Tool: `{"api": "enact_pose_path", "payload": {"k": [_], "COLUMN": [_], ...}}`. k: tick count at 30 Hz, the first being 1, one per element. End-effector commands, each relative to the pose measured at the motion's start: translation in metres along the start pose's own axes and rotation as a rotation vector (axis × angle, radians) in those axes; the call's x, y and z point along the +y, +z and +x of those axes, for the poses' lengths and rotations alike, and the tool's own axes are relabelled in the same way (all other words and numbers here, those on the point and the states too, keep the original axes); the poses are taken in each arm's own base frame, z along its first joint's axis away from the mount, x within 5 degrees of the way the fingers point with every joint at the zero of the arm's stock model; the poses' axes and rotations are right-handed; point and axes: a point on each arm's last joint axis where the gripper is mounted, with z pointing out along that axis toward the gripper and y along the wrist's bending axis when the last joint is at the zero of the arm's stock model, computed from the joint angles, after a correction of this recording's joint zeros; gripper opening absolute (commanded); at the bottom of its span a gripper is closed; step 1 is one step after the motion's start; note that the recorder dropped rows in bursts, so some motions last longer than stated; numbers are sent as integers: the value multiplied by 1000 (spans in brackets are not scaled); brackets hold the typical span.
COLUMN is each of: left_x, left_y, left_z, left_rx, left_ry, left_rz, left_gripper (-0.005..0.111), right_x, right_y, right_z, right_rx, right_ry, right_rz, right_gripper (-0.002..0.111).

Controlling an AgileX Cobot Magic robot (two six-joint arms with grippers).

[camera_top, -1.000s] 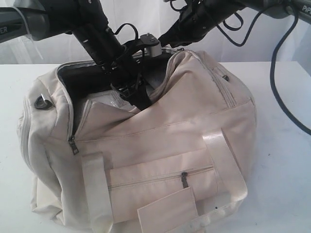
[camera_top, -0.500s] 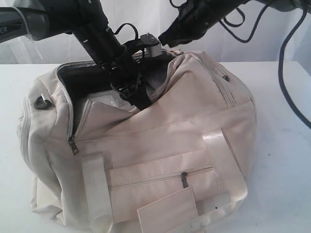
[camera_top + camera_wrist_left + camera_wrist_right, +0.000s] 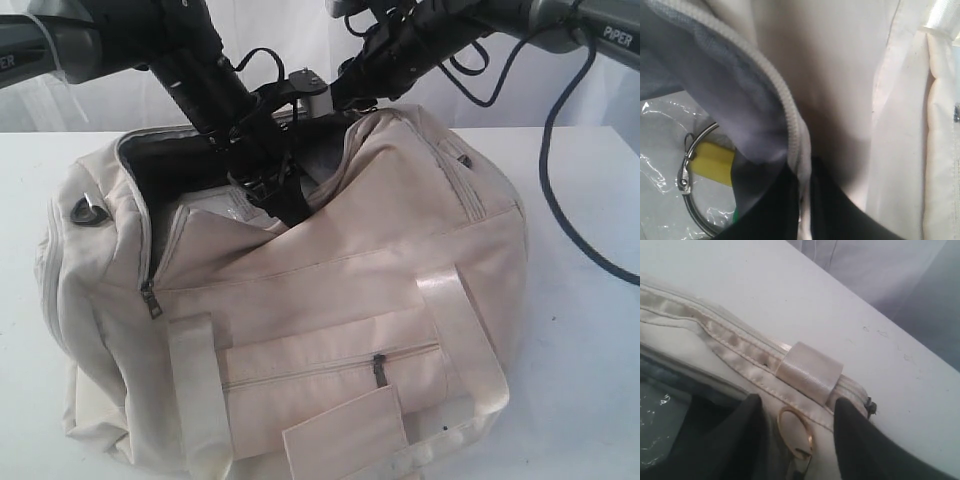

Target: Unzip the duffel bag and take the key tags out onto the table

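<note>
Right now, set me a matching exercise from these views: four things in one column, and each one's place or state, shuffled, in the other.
Things:
1. left claw
2. right claw
3. yellow key tag
4. main zip

States:
A. undone, opening gaping
B. jaws apart, over a gold ring
C. inside the duffel bag, on a metal ring
D. shut on the bag's opening edge

Pairs: 1-D, 2-B, 3-C, 4-A

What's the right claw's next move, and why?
Probably close the right claw on the bag's edge at the gold ring: it stands open at the rim, the left claw holds back the zip edge of the duffel bag, and the tags show inside.
</note>
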Motion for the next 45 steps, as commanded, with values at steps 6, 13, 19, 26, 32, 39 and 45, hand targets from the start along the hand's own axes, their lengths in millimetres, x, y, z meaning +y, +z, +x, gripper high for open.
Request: {"api": "enact_pose_path", "payload": {"k": [6,13,19,26,32,39,45], "left_x": [-5,-5,-5,-6,-6,-6,-6], "left_y": [0,0,0,0,0,0,0], "left_z": [0,0,0,1,1,0,0], "left_rx": [-1,-2,4,8,8,6,6], "left_ry": [-10,-7,-7,-7,-7,-7,-7], "left_rz": [34,33,42,47,47,48,48], "left_gripper": [0,0,0,0,0,0,0], "right_x": [-8,-5,-16,-11,-10,-6,-2], "right_y": [4,-8,-2,16,16,15,14], "right_z": [0,-10,-6,17,18,24,30], "right_rx": [-37,-92,-116,47,56,132,194], "right_ry": [81,161,174,184,184,171,109], "right_rz": [39,23,63,-31,-37,-75,-126], "right_gripper": [45,45,45,54,58,48,22]}}
